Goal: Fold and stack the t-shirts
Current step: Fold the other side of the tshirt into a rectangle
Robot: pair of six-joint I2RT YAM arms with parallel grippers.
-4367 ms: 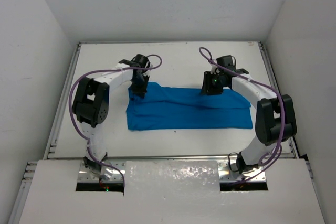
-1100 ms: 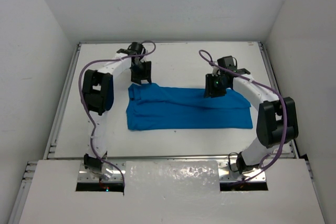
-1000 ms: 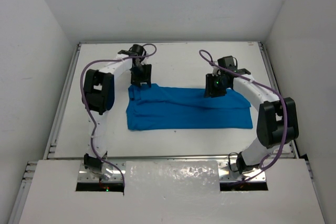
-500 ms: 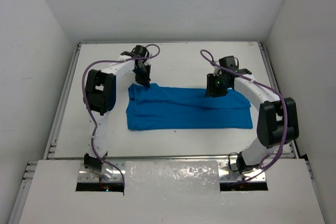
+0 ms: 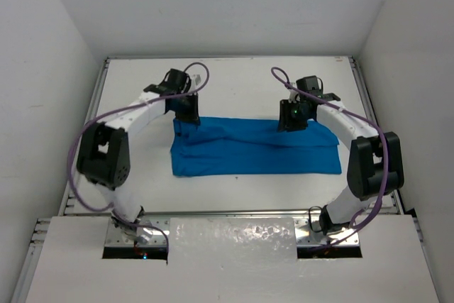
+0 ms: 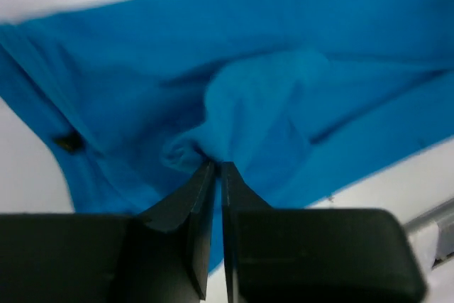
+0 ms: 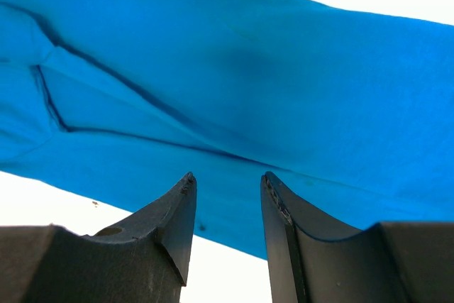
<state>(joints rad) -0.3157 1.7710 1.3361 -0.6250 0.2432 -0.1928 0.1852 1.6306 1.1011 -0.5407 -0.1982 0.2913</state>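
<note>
A bright blue t-shirt [image 5: 255,148] lies folded into a wide band across the middle of the white table. My left gripper [image 5: 190,115] sits at the shirt's far left corner, shut on a pinched-up fold of the blue cloth [image 6: 234,115]; in the left wrist view the cloth bunches right at the tips of that gripper [image 6: 217,164]. Over the shirt's far edge right of centre, my right gripper [image 5: 291,123] hovers open. The right wrist view shows its gripper [image 7: 227,179] with nothing between the jaws and the flat t-shirt [image 7: 269,83] below.
White walls enclose the table on three sides. A raised rail [image 5: 91,129] runs along the left edge and another rail [image 5: 376,118] along the right. Purple cables [image 5: 135,108] loop off both arms. A small dark tag [image 6: 67,143] shows on the cloth.
My left gripper rose at the shirt's far left corner, shut on a fold of cloth; its arm swung out to the left. The right arm stayed still.
</note>
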